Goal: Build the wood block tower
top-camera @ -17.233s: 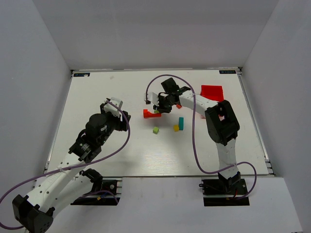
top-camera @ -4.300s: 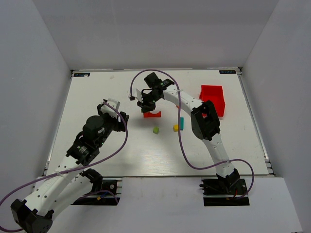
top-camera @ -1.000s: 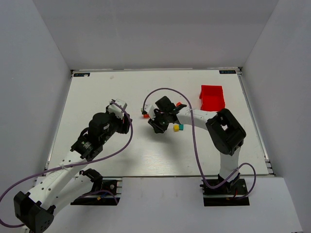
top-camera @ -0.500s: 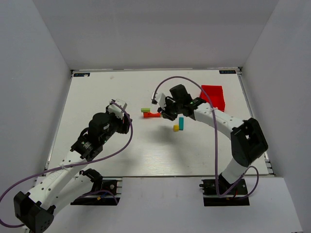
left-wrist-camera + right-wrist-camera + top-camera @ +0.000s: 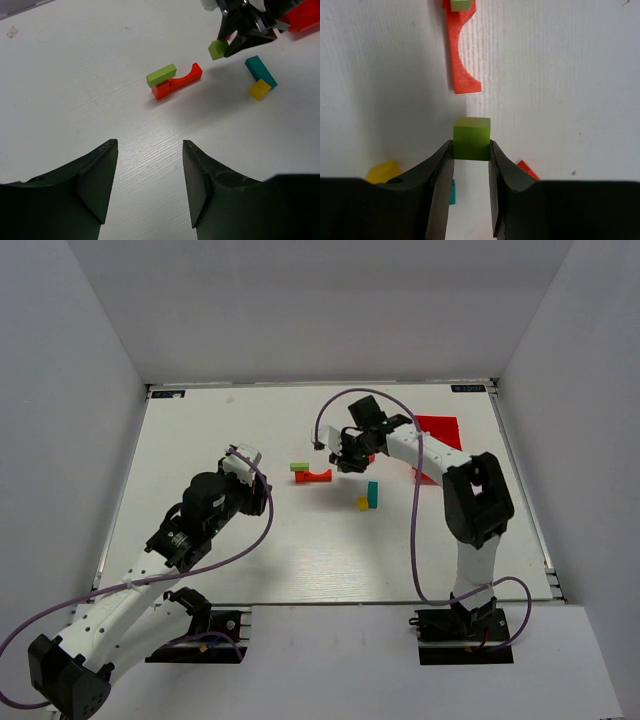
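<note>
My right gripper [image 5: 471, 146] is shut on a lime-green cube [image 5: 471, 137] and holds it above the table, just off the near end of the red arch [image 5: 461, 55]. A lime-green bar [image 5: 460, 4] lies on the arch's far end. In the top view the right gripper [image 5: 347, 462] is beside the arch [image 5: 318, 476] and the bar [image 5: 299, 467]. The teal bar [image 5: 372, 494] and yellow cube [image 5: 362, 504] lie together nearby. An orange piece [image 5: 527, 170] peeks out by my right finger. My left gripper [image 5: 150, 150] is open and empty, left of the blocks.
A red plastic bin [image 5: 437, 430] stands at the back right, partly behind my right arm. The left wrist view shows the held cube [image 5: 218, 49], the arch [image 5: 182, 82], the teal bar [image 5: 260, 71] and the yellow cube [image 5: 259, 89]. White walls enclose the table.
My right gripper closed on the lime-green cube on the table, lifted it and carried it back to the arch's right end. The left arm has barely moved.
</note>
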### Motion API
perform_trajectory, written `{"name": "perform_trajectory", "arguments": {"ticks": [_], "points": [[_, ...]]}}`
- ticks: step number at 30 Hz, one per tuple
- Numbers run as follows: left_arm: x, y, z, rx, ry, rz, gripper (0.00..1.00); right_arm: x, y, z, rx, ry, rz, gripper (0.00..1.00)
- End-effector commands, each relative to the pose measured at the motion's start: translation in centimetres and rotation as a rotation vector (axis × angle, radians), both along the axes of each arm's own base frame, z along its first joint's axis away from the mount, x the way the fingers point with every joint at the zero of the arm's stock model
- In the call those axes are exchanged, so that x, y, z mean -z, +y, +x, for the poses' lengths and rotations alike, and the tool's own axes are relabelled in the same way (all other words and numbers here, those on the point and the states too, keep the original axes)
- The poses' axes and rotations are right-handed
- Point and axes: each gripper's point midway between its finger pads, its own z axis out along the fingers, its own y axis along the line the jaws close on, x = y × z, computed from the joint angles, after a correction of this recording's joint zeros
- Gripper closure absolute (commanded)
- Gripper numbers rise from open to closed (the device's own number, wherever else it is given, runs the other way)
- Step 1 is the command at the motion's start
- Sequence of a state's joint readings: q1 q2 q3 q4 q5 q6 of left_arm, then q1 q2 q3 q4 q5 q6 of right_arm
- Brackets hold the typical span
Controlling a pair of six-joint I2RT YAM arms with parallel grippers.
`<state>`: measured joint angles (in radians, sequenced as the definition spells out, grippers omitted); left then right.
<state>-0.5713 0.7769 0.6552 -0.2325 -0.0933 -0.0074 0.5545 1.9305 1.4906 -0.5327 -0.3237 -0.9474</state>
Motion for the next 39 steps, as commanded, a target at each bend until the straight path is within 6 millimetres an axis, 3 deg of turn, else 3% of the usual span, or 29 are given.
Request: {"name": "perform_trajectory", "arguments": {"ticks": [1,4,5,17,39], "points": [[-1.4,-0.1,0.0,0.006,-0.031,-0.023,0.35,-0.8,0.6,0.7,-0.098,0.024,0.015,1.0],[-1.4,-0.1,0.0,0.006,-0.031,-0.023,0.35,-1.2,1.0,1.9,-0.116,0.0,0.006,1.0],[-1.4,-0.1,0.0,0.006,-0.031,-0.023,0.35,0.3,1.0,2.1,-0.126,0.023,-0.013,1.0],[-1.4,-0.3,-0.1,0.015,-0.029,-0.025,0.35,2.6,1.0,1.3,-0.155,0.128,-0.042,1.0],[-1.4,-0.3,-0.1,0.015,-0.029,-0.025,0.35,3.8,1.7,0.8,-0.144,0.188,-0.011,1.0]]}}
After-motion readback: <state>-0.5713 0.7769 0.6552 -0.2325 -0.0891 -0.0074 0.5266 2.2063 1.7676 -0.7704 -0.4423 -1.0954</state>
